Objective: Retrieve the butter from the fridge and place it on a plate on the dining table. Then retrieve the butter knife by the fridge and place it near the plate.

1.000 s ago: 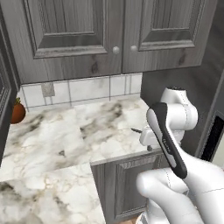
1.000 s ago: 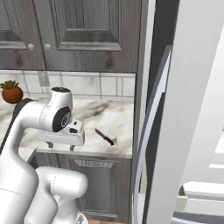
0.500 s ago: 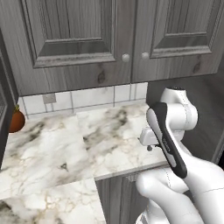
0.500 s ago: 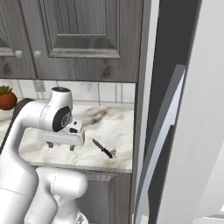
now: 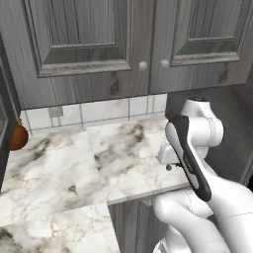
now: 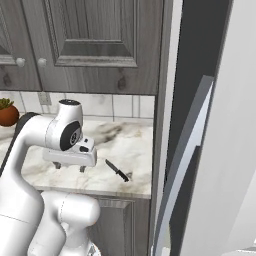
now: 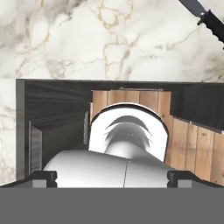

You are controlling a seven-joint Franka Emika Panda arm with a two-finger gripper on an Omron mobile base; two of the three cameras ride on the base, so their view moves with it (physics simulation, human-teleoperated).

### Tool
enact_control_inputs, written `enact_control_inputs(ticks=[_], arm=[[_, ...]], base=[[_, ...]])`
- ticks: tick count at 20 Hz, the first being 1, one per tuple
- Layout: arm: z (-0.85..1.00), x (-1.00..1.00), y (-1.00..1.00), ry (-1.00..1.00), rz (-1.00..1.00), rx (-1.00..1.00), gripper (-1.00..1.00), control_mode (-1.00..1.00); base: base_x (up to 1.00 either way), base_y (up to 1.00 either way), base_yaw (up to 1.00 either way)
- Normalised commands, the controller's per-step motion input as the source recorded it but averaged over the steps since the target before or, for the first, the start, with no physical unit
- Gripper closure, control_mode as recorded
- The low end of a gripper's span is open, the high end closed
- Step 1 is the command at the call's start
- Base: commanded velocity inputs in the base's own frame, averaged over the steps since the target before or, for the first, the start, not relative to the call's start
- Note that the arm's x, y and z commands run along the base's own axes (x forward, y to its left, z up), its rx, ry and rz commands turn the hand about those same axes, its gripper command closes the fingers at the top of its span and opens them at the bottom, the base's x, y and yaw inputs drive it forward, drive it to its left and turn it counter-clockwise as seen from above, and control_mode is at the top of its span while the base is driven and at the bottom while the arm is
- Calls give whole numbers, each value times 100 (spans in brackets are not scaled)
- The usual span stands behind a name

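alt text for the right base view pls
A small black butter knife lies on a marble counter, just right of the white arm's open, empty pincer hovering in front of it. Grey wall cabinets hang overhead, and the fridge fills the right side.

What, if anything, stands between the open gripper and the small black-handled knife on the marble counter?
Nothing visible does. In the right base view the open gripper hangs in front of the white-and-brown-veined marble counter, and the small black-handled butter knife lies flat just to its right, with bare marble between them. The hand view shows the knife on open marble too.

veined marble counter, matt woodgrain cabinets
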Motion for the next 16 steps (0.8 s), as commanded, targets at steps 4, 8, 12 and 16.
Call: enact_control_inputs(ticks=[4,8,12,16], arm=[[-12,14,0,1,1,0,-100,-100],[-41,28,-20,7,9,-16,-100,-100],[-24,83,-64,-6,22,-1,-100,-100],[-48,72,-37,-7,22,1,-100,-100]], base=[[0,0,0],[0,0,0],[0,0,0],[0,0,0]])
